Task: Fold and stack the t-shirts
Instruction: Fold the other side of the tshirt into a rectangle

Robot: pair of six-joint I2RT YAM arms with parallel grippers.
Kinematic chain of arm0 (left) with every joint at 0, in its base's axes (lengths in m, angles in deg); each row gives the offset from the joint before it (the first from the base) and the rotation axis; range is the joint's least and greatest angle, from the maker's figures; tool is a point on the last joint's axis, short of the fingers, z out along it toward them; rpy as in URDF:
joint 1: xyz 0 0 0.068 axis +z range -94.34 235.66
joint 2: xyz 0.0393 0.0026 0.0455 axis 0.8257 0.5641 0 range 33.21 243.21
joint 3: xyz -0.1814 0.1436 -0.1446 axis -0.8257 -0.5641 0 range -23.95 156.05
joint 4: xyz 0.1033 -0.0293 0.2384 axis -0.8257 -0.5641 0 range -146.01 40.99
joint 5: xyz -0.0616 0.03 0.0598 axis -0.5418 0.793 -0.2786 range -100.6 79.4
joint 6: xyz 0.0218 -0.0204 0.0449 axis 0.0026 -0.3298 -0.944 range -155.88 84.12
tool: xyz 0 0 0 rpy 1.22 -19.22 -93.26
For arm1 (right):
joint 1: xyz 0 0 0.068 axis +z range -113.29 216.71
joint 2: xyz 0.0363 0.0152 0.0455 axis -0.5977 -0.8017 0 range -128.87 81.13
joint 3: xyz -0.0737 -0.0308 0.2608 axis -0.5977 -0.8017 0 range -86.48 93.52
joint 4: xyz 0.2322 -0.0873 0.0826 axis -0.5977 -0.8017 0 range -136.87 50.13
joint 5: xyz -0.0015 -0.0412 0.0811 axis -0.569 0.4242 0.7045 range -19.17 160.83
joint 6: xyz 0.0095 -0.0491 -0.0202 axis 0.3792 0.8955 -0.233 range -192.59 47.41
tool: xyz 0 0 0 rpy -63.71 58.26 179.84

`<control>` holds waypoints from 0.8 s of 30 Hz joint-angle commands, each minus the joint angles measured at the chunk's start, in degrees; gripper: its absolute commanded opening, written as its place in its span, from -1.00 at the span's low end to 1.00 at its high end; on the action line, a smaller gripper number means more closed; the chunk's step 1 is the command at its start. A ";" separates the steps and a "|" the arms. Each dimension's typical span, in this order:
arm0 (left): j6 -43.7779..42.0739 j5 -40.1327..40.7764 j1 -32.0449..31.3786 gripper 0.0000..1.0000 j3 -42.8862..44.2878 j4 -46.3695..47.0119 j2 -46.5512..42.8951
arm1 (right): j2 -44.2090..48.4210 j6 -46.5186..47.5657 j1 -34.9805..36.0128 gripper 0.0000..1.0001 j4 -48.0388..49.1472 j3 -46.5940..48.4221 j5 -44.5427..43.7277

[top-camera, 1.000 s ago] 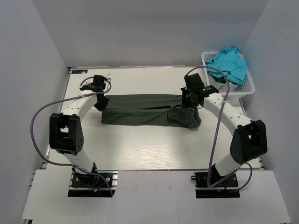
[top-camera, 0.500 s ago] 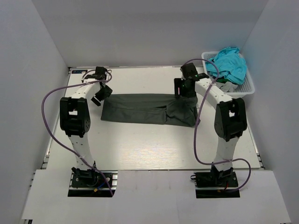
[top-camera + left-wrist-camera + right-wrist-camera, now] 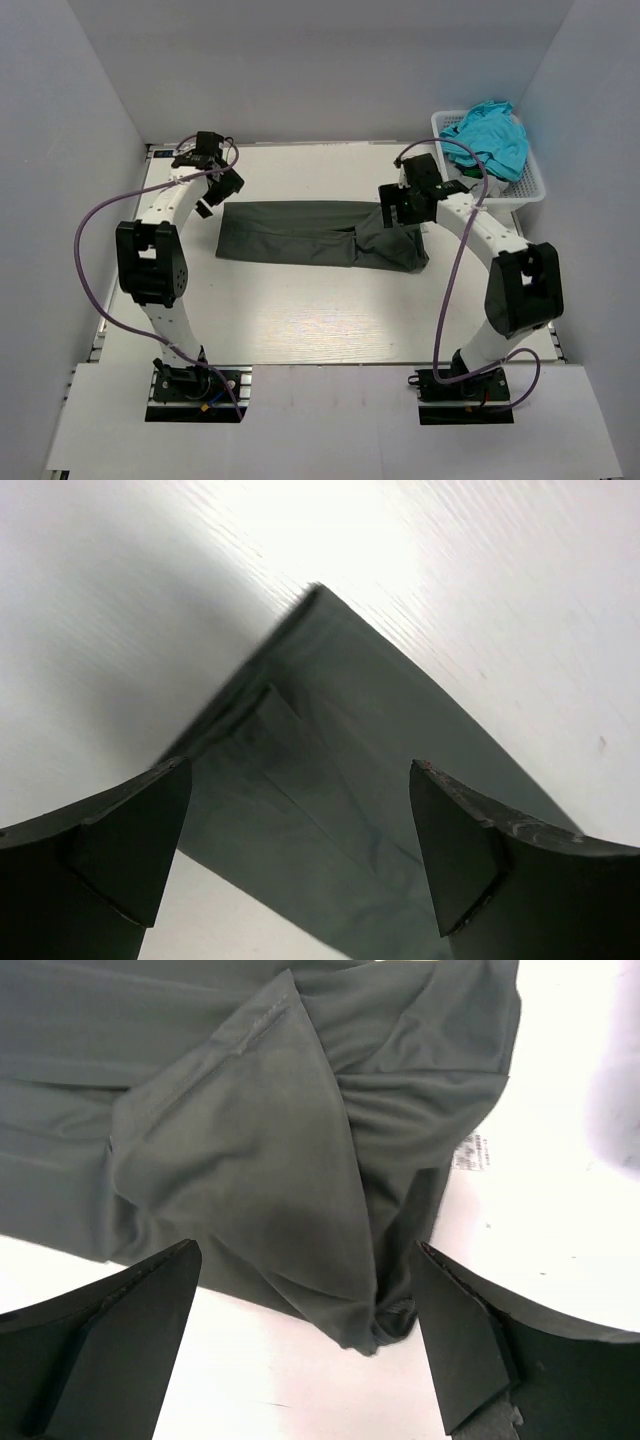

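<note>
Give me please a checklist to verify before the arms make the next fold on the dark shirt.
1. Left gripper open and empty: ok.
2. Right gripper open and empty: ok.
3. Dark grey t-shirt fully on the table, apart from the basket: ok.
4. Left end of the shirt flat, edges straight: ok.
5. Right end of the shirt flat: not ok, it is bunched and creased.
6. Turquoise t-shirt out of the way, in the basket: ok.
</note>
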 commanded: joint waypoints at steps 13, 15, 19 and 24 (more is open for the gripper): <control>-7.17 -12.55 -2.09 1.00 -1.46 9.56 6.03 | -12.79 11.97 -1.13 0.53 11.39 8.56 11.05; -7.17 -12.56 -2.09 1.00 -1.46 10.18 6.82 | -15.33 11.62 -1.22 0.47 11.04 9.63 11.58; -7.17 -11.33 -2.09 1.00 -1.99 10.18 8.32 | -17.45 10.66 -1.92 0.40 11.03 9.90 10.44; -7.69 -10.18 -2.09 1.00 -2.52 9.04 10.07 | -18.08 10.39 -3.07 0.35 11.47 8.59 9.65</control>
